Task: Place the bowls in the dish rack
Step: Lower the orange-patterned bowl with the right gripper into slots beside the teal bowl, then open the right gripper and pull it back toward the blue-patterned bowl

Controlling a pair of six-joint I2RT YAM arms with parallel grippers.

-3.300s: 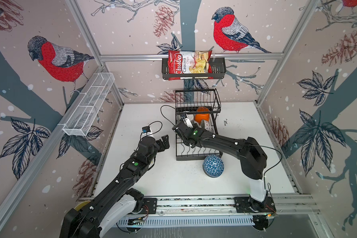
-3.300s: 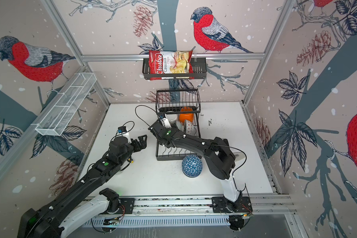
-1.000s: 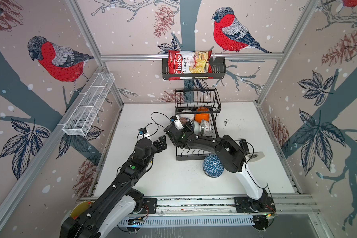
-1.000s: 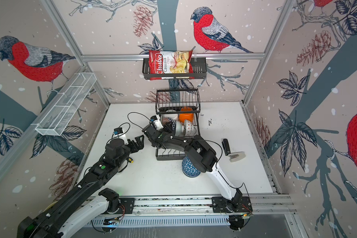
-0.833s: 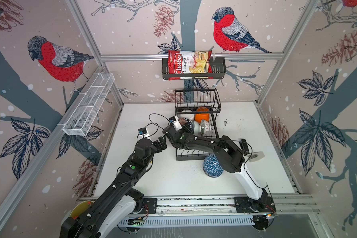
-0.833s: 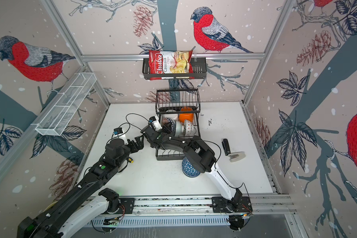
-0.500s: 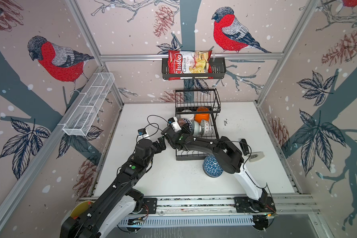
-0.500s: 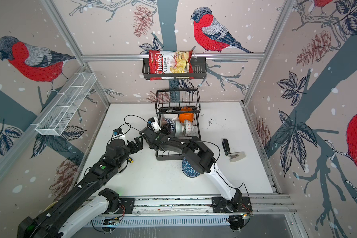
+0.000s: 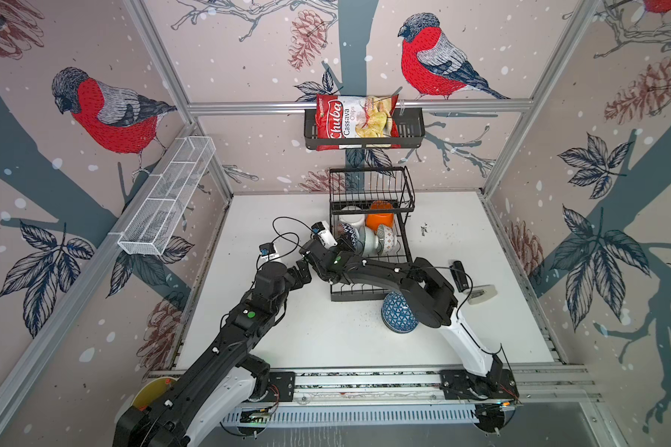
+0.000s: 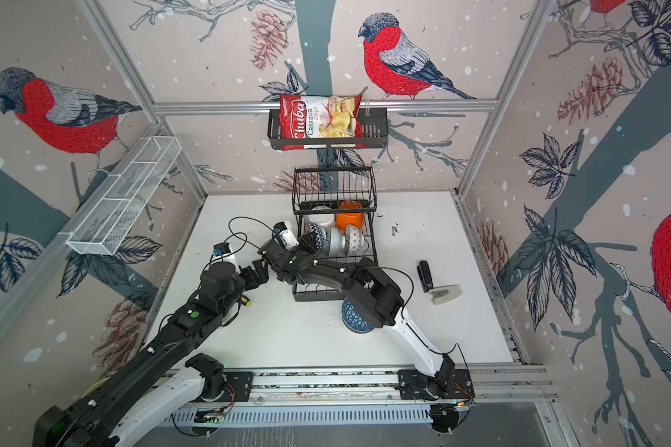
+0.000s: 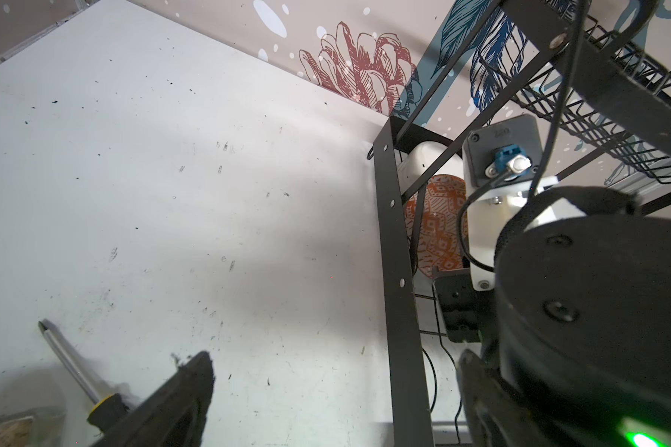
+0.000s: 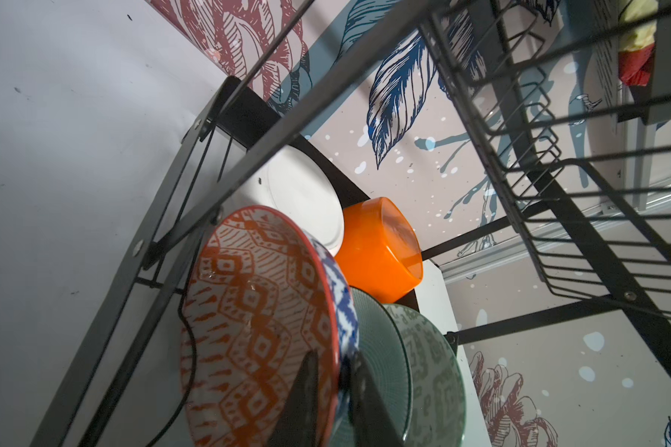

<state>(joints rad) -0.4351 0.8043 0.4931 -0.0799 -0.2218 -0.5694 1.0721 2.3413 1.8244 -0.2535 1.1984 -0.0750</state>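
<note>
Loading looks nearly done, with several bowls (image 9: 369, 240) standing in the dish rack (image 9: 359, 296) and one blue-patterned bowl (image 9: 396, 318) left on the table (image 9: 326, 342) at its near end — the right arm reaches across the rack, its right claw (image 12: 334, 363) straddling the red-patterned bowl (image 12: 256, 309) at the rim, gripping or freed I cannot tell — and the left claw (image 9: 302, 271) hangs splayed and empty just left of the rack.

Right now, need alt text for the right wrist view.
The right gripper straddles the rim of a red-patterned bowl standing on edge in a black wire dish rack; whether it grips is unclear. Behind it stand green bowls, an orange bowl and a white bowl, under the rack's upper basket.
</note>
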